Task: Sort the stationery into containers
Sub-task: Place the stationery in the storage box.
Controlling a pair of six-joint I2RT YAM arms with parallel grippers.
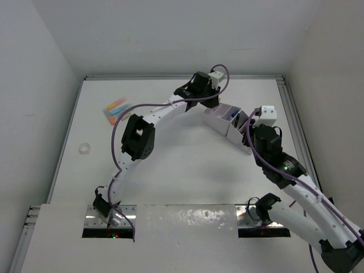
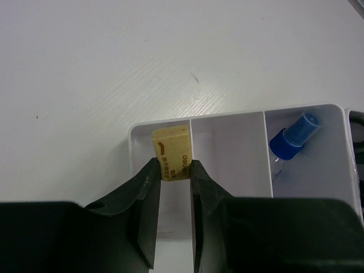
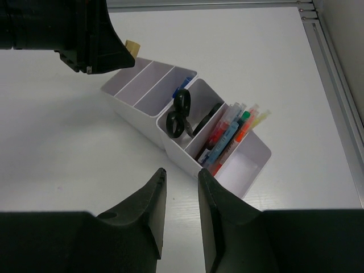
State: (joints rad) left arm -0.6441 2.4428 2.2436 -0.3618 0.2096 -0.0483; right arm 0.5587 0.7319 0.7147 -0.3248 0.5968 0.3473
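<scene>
My left gripper [image 2: 173, 166] is shut on a small tan eraser [image 2: 170, 149], held just above the end compartment of the white organiser [image 2: 227, 118]. Two compartments over lies a blue-capped piece [image 2: 296, 136]. In the right wrist view the organiser [image 3: 133, 116] holds black-handled scissors [image 3: 178, 114] and several coloured markers and pens [image 3: 230, 132], and its nearest compartment is bare. My right gripper [image 3: 182, 177] stands open over the table just short of the organiser, nothing between its fingers. Several pastel highlighters [image 1: 115, 109] lie on the table at the far left.
A small clear ring [image 1: 85, 148] lies near the table's left edge. The left arm [image 1: 139, 136] arches across the middle towards the organiser [image 1: 219, 120]. A raised rail [image 3: 335, 96] runs along the table's right side. Walls close the back and sides.
</scene>
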